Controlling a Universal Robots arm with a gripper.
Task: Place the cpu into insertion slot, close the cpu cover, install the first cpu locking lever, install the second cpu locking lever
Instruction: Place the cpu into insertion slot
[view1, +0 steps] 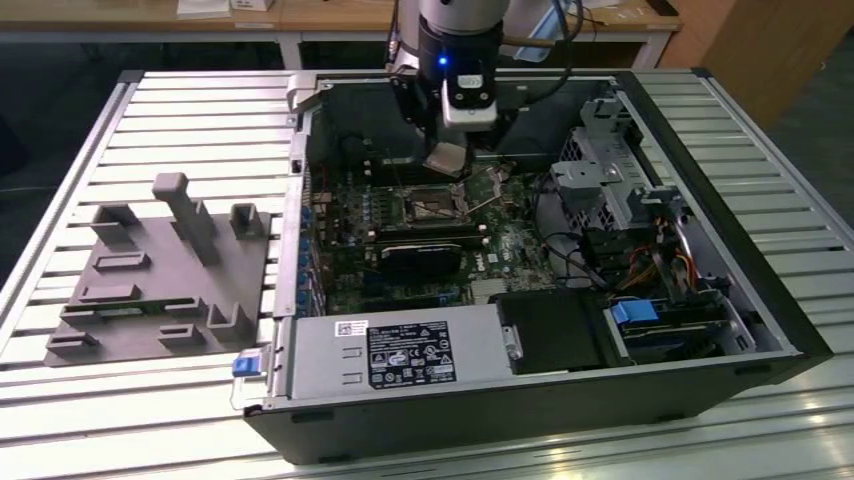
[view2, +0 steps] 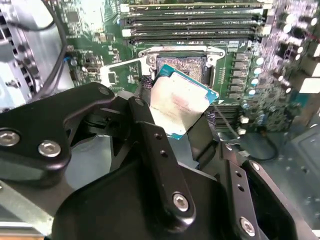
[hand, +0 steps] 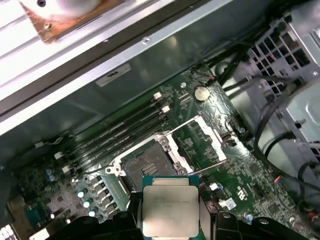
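You've got the hand (view2: 172, 121) clamped on the cpu (hand: 170, 210), in the air near the bare insertion slot (hand: 150, 167), w/ cpu cover (hand: 214, 136) open, so none of the 4 steps is done yet.

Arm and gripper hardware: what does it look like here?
The arm has a silver-grey round wrist segment over black, with a small blue light and black cables looping beside it. The gripper is black: rounded linkage plates with silver screws, and slim fingers dotted with small holes.

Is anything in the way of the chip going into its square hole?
Nothing visible does. The gripper holds the cpu in the air near the bare insertion slot, and the cpu cover is swung open.
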